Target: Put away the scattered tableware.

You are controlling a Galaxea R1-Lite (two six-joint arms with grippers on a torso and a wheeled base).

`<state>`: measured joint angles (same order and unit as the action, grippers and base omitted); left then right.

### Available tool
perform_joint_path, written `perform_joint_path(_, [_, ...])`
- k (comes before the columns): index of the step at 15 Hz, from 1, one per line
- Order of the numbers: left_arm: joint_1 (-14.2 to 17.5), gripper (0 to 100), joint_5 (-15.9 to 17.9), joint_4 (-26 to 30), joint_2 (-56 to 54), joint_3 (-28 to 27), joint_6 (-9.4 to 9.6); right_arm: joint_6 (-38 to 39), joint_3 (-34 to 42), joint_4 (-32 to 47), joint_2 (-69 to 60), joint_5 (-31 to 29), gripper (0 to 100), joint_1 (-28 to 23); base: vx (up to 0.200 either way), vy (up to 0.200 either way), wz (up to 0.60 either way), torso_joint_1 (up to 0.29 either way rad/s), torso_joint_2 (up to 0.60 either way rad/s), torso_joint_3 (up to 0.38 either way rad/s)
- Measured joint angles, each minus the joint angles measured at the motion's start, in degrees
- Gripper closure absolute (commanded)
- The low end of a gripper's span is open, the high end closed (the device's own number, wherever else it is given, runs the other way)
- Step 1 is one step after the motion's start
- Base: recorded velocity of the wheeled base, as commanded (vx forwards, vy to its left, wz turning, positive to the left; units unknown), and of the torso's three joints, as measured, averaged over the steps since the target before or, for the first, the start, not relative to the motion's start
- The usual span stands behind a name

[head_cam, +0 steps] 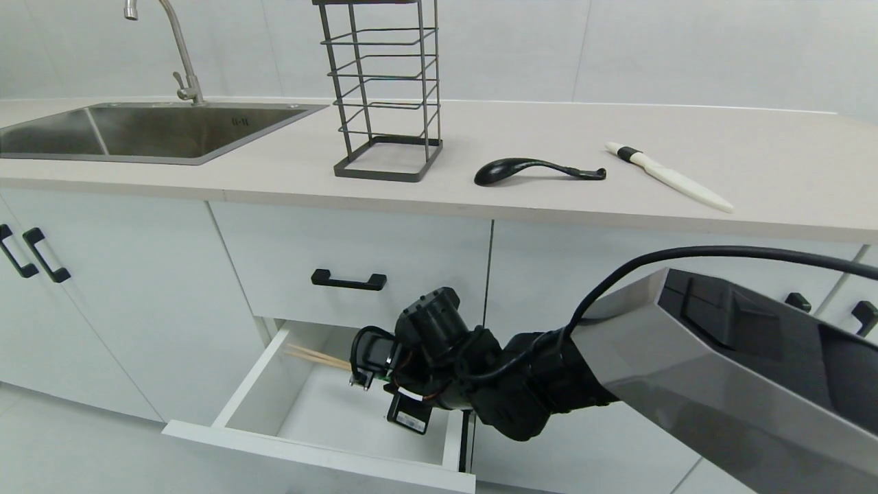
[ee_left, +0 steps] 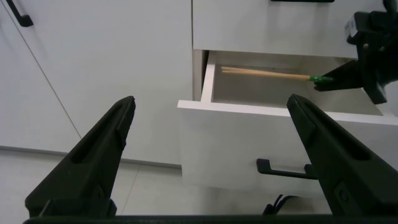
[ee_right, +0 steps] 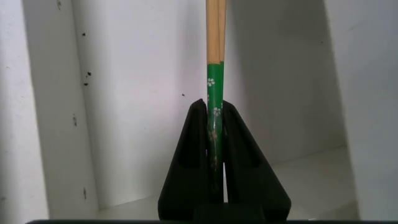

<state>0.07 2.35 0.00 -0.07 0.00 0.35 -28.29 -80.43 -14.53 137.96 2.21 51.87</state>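
Gripping flower-printed chopsticks (ee_right: pixel 215 68), right tool (ee_right: pixel 214 107) over open drawer (head_cam: pixel 309 458).

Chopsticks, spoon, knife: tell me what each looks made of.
Chopsticks: pale bamboo or wood, going by the tan shafts; one end is painted green with small white flowers.
Spoon: black, likely plastic or lacquer, with a soft sheen on the bowl.
Knife: matte off-white with a black band, possibly ceramic or plastic; I cannot tell which.
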Motion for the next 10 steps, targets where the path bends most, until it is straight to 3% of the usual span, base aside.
perform_joint_path(10, [0.0,0,0.0,0.0,0.0,0.0,-0.02,0.3,-4.5,-0.5,6.6,0.1,100,-0.5,0.0,0.0,0.0,0.0,0.0,0.0])
